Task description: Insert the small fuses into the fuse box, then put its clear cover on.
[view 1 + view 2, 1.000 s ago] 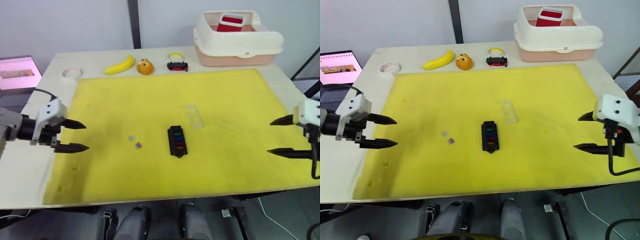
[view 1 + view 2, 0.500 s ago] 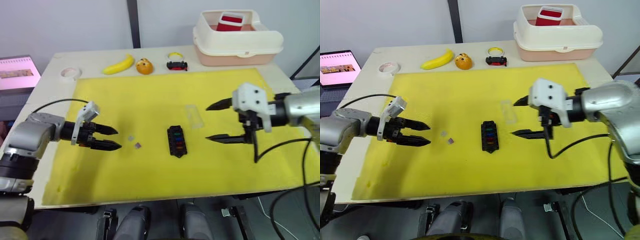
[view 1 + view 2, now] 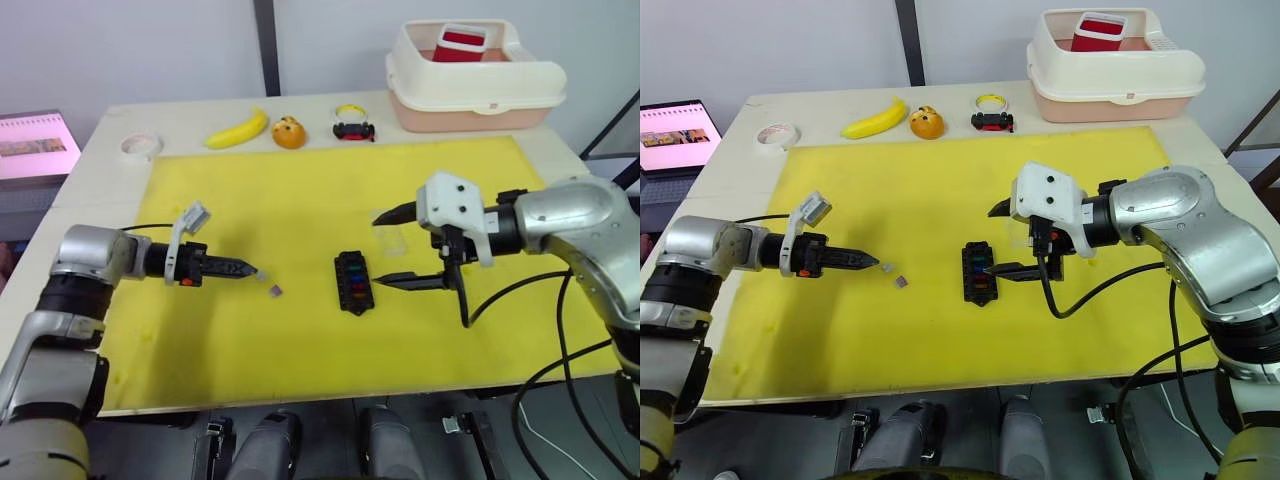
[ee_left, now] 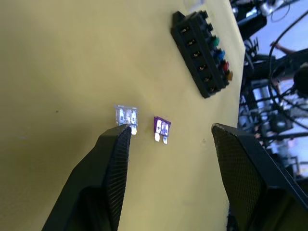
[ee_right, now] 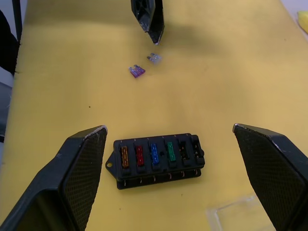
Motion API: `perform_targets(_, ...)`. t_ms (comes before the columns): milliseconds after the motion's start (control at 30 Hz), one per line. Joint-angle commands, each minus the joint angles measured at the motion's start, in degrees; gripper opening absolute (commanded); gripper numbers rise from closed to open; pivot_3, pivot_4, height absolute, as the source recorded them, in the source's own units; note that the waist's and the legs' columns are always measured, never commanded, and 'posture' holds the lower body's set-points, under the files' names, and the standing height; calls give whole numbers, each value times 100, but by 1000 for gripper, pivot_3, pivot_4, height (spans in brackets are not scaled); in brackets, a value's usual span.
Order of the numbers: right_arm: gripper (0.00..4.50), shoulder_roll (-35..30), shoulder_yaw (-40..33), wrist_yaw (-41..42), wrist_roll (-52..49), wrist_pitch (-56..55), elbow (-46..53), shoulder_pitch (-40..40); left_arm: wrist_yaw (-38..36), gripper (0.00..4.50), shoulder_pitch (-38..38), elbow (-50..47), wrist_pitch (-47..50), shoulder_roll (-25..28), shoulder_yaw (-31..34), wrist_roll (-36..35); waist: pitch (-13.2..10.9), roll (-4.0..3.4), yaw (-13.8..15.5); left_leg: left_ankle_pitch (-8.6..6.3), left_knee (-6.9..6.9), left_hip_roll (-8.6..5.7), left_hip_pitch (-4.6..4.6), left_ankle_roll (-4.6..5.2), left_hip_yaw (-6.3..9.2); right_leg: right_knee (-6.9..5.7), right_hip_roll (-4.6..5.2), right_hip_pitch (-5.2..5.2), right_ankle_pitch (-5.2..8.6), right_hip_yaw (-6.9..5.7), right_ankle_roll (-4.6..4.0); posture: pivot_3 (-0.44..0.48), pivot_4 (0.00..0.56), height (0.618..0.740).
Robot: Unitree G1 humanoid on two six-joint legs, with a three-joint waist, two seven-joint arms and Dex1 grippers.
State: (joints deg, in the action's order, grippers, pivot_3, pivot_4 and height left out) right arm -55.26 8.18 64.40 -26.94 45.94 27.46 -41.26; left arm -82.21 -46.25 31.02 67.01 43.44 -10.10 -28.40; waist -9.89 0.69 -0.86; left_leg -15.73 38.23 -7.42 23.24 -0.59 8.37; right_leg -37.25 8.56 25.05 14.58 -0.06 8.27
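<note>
The black fuse box (image 3: 353,283) lies mid-mat, with orange, red, blue and green fuses in its slots (image 5: 144,155). Two loose small fuses lie to its left: a pale grey one (image 4: 127,115) and a purple one (image 4: 161,127). My left gripper (image 4: 169,130) is open and low over the mat. Its fingertips are just short of the grey fuse, and the purple fuse lies just beyond it. My right gripper (image 3: 382,250) hangs open just right of the box. The clear cover (image 3: 392,233) lies flat beyond it, partly behind its upper finger.
Along the back of the table sit a tape roll (image 3: 143,147), a banana (image 3: 240,129), an orange (image 3: 289,132), a black-and-red toy car (image 3: 354,130) and a cream tub (image 3: 475,78). A laptop (image 3: 35,145) stands at the far left. The yellow mat (image 3: 300,200) covers most of the table.
My left gripper has turned and reached right towards the grey fuse. My right gripper has moved left, close to the fuse box. The fuses, box and cover have not moved.
</note>
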Motion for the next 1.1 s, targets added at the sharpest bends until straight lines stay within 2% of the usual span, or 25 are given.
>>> perform_targets(33,4500,-59,-117,-41,-47,16,214,-38,43,2716,-209,330,53,-91,2,68,0,0,2,0,0,0,0,0,0,-1,0,0,0,0,0,0,150,740)
perform_targets(367,4500,-73,-75,-62,-42,53,268,-25,-63,2716,-318,1035,-394,-422,-240,481,2,1,16,0,2,0,1,-1,-2,-1,1,0,0,0,0,0,150,740)
perform_targets(700,4500,-74,-79,-84,-59,129,335,-16,-468,2716,-242,875,-436,-507,-366,514,3,2,17,0,3,-2,1,-1,-1,-1,3,-2,-1,0,1,0,150,740)
perform_targets(1100,4500,-79,-43,-108,-37,152,359,10,-575,2716,-126,863,-620,-562,-433,690,3,2,17,0,3,-3,1,-1,-2,-1,3,-2,-1,1,2,0,150,740)
